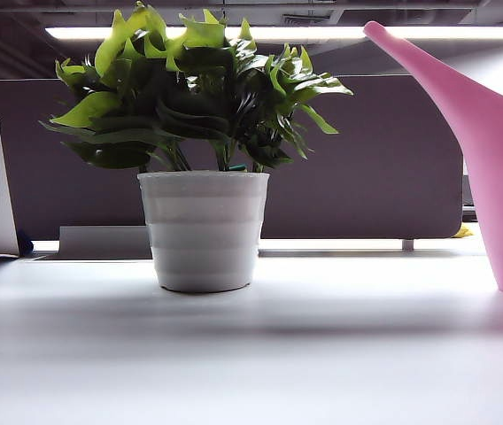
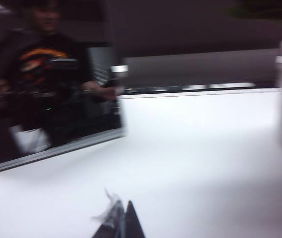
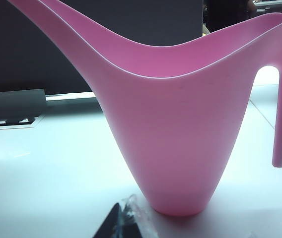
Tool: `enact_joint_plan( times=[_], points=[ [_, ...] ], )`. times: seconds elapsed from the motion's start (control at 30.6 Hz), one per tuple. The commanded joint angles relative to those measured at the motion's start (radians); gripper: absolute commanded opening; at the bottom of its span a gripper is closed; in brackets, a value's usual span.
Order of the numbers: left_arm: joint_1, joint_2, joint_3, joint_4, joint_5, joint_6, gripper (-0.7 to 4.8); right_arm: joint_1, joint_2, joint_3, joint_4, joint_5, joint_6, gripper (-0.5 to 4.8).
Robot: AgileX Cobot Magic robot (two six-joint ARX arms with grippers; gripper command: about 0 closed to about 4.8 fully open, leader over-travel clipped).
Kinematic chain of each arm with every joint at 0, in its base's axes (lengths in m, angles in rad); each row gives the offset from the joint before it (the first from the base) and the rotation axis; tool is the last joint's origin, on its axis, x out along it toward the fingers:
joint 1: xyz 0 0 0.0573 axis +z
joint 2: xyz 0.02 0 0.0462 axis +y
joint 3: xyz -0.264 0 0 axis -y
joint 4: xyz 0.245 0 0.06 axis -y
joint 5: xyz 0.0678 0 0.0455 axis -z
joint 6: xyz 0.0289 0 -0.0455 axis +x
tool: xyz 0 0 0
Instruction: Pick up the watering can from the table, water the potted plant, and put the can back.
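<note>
Exterior view is showing the potted plant [image 1: 203, 150] standing mid-table [image 1: 251, 363], the watering can [image 1: 491, 150] sitting upright well to its right. My right claw [image 3: 123, 223] is hovering just before the can, pinched closed on nothing; my left claw [image 2: 121, 223] is looking closed too, empty.

Matt pink plastic can [image 3: 180, 134], smooth white ribbed pot [image 1: 203, 232], matt white table [image 1: 251, 354], glossy leaves [image 1: 189, 88].

Only the tips showed: the left gripper [image 2: 122, 220] had dark pointed fingers with a clear plastic scrap, and the right gripper [image 3: 123, 223] looked dark with transparent film.
</note>
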Motion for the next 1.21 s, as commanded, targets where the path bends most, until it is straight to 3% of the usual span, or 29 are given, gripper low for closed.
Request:
enact_joint_plan(
  times=[0.03,0.36,0.56,0.62,0.82,0.85,1.05,1.21],
  points=[
    [-0.094,0.001,0.001,0.013,0.001,0.000,-0.05,-0.001,-0.001,-0.004,0.019,-0.002,-0.003,-0.06],
    [-0.431,0.001,0.001,0.013,0.002,0.000,-0.05,0.000,-0.001,-0.004,0.019,-0.008,-0.002,-0.06],
    [-0.494,0.001,0.001,0.013,0.001,0.000,-0.05,0.000,-0.001,-0.004,-0.021,-0.060,0.090,-0.05],
    [-0.494,0.001,0.001,0.013,0.001,0.000,-0.05,-0.001,-0.001,-0.003,-0.031,-0.006,0.140,-0.06],
    [-0.519,0.001,0.000,0.013,-0.001,0.000,-0.05,-0.002,-0.001,0.017,-0.032,0.342,0.167,-0.04],
    [-0.526,0.001,0.000,0.013,0.000,0.000,-0.05,-0.002,-0.001,0.021,-0.032,0.376,0.146,0.10],
    [-0.570,0.001,0.000,0.013,0.001,0.000,-0.05,-0.004,0.006,0.021,0.060,0.424,-0.008,2.23],
    [-0.605,0.001,0.000,0.013,0.001,0.000,-0.05,-0.043,0.068,0.022,0.156,0.417,-0.037,3.15]
  ],
)
